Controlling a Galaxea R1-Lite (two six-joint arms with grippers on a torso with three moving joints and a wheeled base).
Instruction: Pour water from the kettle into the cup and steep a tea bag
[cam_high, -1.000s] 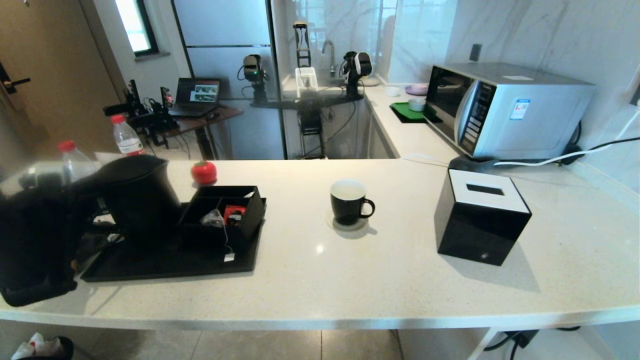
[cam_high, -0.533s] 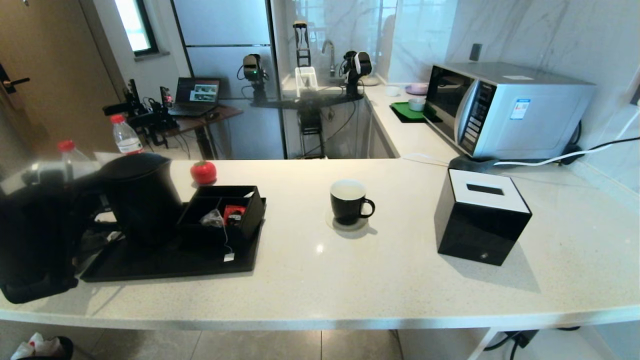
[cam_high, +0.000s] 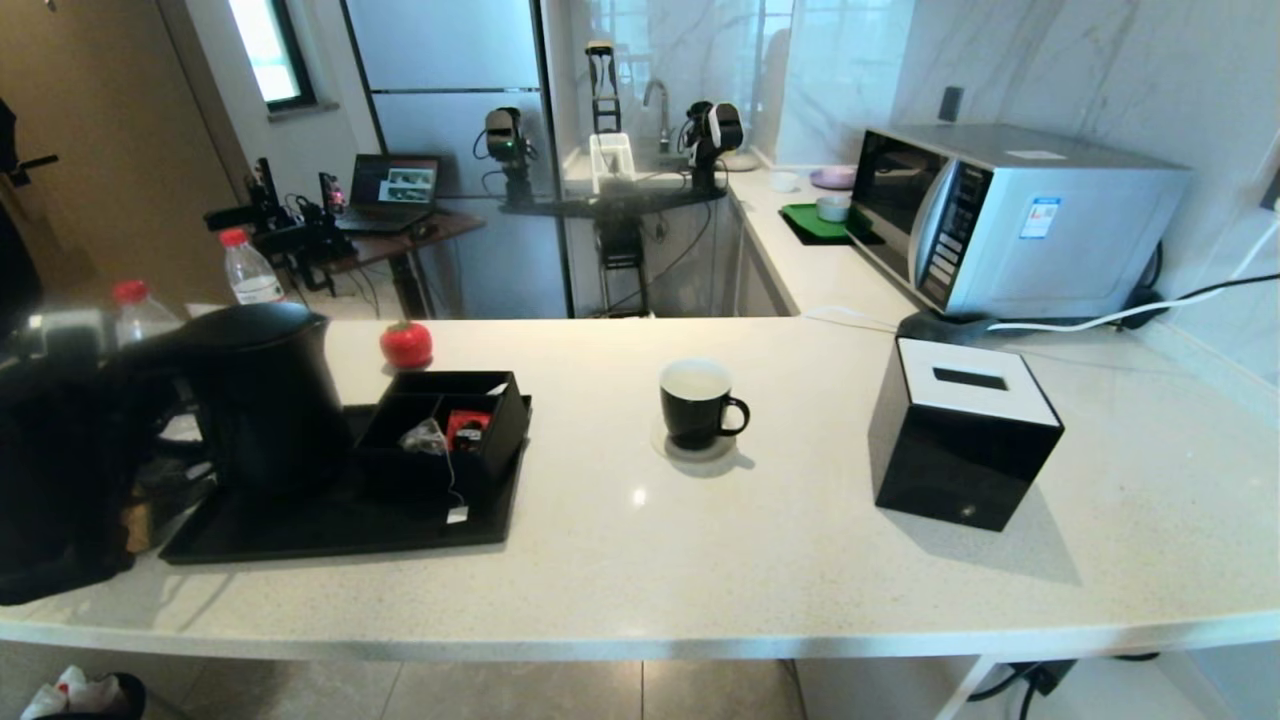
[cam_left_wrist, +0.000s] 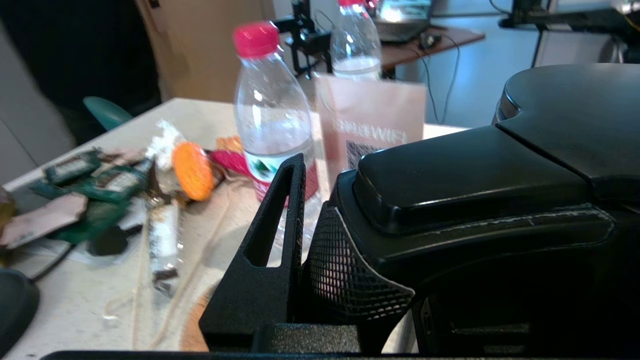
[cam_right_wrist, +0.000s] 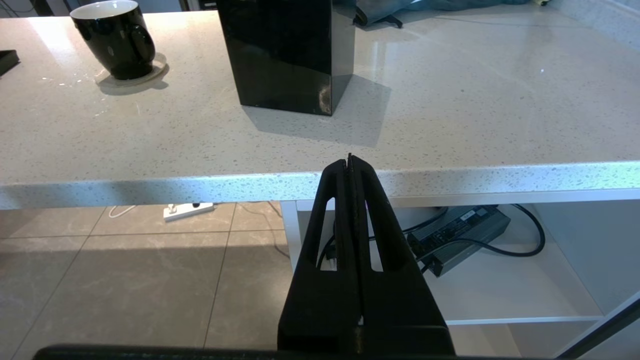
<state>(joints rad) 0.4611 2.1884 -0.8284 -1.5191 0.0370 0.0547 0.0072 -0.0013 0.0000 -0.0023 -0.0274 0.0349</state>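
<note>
Your kettle (cam_high: 265, 395) stands upright at the left end of the black tray (cam_high: 330, 525), lid on, spout facing the middle of the table (cam_high: 760, 540), and it looks lifted little or not at all; whether its base is touching the tray you cannot tell from the head view. The left tool (cam_left_wrist: 320, 260) is at the kettle's handle, on the side away from the cup: in the left wrist view one finger (cam_left_wrist: 272, 235) stands beside the handle with its meshed pad against it, so you appear to be clamped on the handle, though the second finger is hidden behind the kettle's body. So the grasp is the only step that seems done. The cup (cam_high: 697, 402) sits on a pale coaster well to the right of the tray, handle pointing right, and its white inside shows no water that you can make out. The tea bag (cam_high: 427, 436) lies in the black divided box (cam_high: 450, 415) on the tray just beside the kettle, with its string hanging over the box's front wall and the tag (cam_high: 458, 515) resting on the tray; a red packet (cam_high: 468, 427) lies in the compartment next to it. You have yet to carry the kettle across, pour, set it down, then fetch and dip the tea bag. The right tool (cam_right_wrist: 350, 165) is parked below the table's front edge, fingers pressed together on nothing, with the black tissue box (cam_high: 960, 440) on the table ahead of it.
</note>
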